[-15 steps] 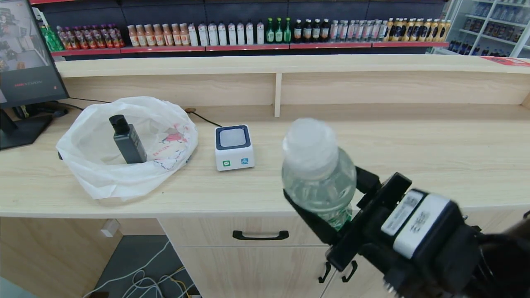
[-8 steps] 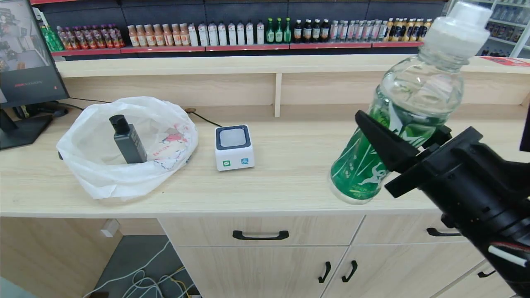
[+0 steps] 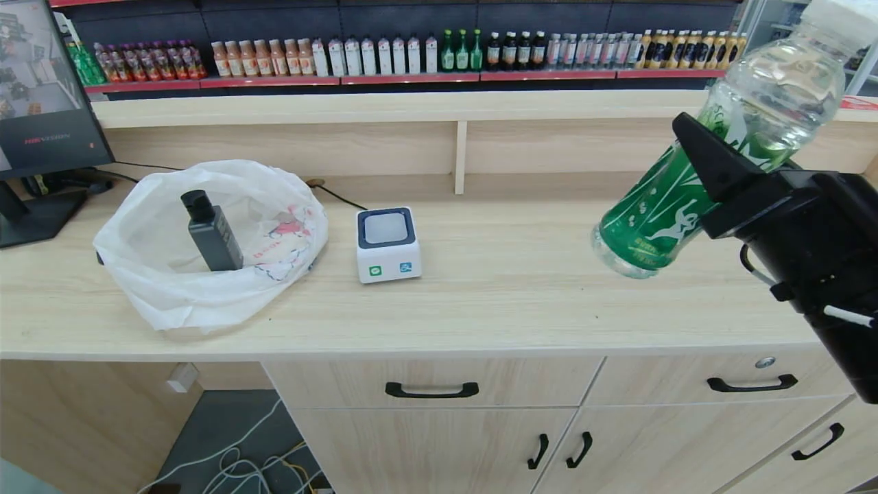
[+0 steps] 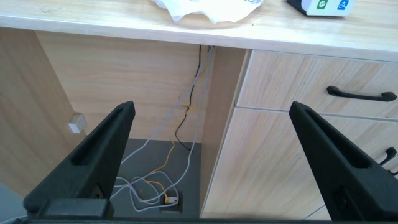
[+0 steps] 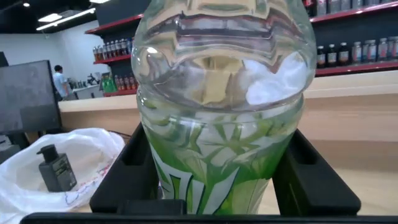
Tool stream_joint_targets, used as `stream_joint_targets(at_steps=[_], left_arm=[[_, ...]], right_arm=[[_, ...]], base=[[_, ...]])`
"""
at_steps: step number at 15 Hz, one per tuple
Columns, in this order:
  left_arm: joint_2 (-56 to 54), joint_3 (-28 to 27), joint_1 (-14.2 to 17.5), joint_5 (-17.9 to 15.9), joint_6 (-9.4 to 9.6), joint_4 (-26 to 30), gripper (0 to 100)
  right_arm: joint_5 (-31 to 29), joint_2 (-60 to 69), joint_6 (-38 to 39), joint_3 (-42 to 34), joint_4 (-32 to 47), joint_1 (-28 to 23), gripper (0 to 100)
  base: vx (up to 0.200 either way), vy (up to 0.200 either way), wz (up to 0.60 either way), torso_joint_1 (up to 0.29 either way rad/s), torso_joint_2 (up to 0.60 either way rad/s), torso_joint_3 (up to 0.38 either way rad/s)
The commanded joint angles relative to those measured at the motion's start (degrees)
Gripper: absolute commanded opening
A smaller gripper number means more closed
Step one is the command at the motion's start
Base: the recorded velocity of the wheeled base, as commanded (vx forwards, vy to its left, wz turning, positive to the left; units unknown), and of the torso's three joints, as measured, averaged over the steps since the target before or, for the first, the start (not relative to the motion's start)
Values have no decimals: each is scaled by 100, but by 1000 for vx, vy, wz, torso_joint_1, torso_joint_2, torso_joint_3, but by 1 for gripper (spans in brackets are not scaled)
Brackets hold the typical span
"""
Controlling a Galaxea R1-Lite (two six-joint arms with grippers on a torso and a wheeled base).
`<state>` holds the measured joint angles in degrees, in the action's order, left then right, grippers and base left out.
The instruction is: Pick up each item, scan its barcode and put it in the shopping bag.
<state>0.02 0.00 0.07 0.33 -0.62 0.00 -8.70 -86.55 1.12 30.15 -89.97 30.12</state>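
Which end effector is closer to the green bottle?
Right. The right end effector grips the green bottle above the counter; the left end effector sits open far off, just above counter level.

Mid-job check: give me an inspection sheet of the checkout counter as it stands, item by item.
Surface: wooden counter, no spills seen.
Job's things: green-label bottle tilted in the air over the counter's right end; scanner on the counter; shopping bag open at the left, dark bottle standing inside.
Clutter: nothing seen.
Grippers: right claw shut on the green-label bottle; left claw open, low, facing the cabinet front.
Cables: black cable behind the scanner; loose wires on the floor under the counter.
Surroundings: monitor at the counter's left end; drink shelves behind.
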Motion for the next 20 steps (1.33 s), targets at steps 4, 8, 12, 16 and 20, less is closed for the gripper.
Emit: stream_joint_targets(at_steps=[4, 8, 12, 16, 20], left_arm=[[-2, 0, 1, 2, -8, 0, 100], [-2, 0, 1, 2, -8, 0, 100], [-2, 0, 1, 2, 1, 0, 100], [-2, 0, 1, 2, -8, 0, 100], [-2, 0, 1, 2, -35, 0, 100]], right_arm=[[-26, 7, 248, -44, -3, -191, 0], [-17, 16, 292, -26, -3, -209, 0], [-17, 148, 371, -106, -3, -209, 0], [-17, 86, 380, -132, -3, -288, 0], [-17, 42, 389, -220, -3, -305, 0]], base=[[0, 0, 0, 0, 0, 0], [0, 0, 0, 0, 0, 0], [0, 0, 0, 0, 0, 0], [0, 0, 0, 0, 0, 0], [0, 200, 0, 1, -1, 2]])
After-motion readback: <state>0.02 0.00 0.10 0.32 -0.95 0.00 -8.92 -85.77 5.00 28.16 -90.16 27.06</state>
